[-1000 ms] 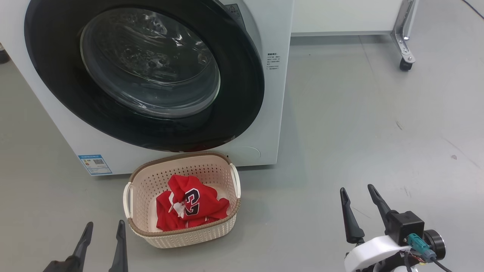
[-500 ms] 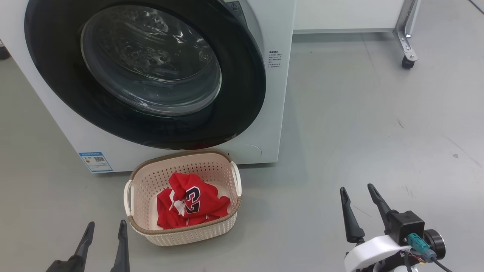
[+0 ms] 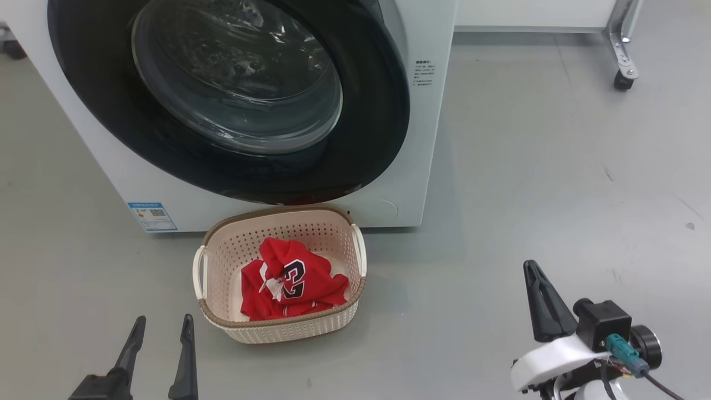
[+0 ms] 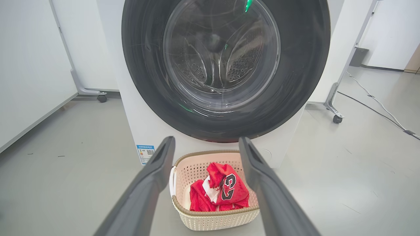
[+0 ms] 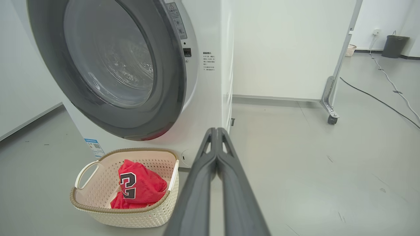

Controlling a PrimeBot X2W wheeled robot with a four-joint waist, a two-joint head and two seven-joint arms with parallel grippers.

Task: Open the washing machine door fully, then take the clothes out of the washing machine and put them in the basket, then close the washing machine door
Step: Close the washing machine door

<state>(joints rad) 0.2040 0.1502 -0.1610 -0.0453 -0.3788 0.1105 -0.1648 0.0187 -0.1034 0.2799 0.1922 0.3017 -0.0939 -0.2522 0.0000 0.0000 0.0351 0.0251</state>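
Note:
The washing machine (image 3: 430, 139) fills the upper left of the head view, its black-framed door (image 3: 377, 139) standing ajar. On the floor right before it stands the basket (image 3: 278, 333), and the red clothes (image 3: 289, 280) lie in it, a dark number facing up. My left gripper (image 3: 164, 319) is open at the lower left, just left of the basket and holding nothing. My right gripper (image 3: 531, 266) is shut and empty over bare floor, well right of the basket. The left wrist view looks between open fingers (image 4: 206, 139) at door and basket. The right wrist view shows closed fingers (image 5: 215, 129).
A white panel on a metal leg with a caster (image 3: 623, 83) stands behind the machine's right side. A cable (image 5: 387, 105) runs over the grey floor at the far right, toward a dark bin (image 5: 393, 46). Another castered leg (image 4: 102, 97) stands left of the machine.
My right gripper's fingers have come together from open to shut. The head view has shifted, so machine and basket sit further right in it. The left gripper stays open.

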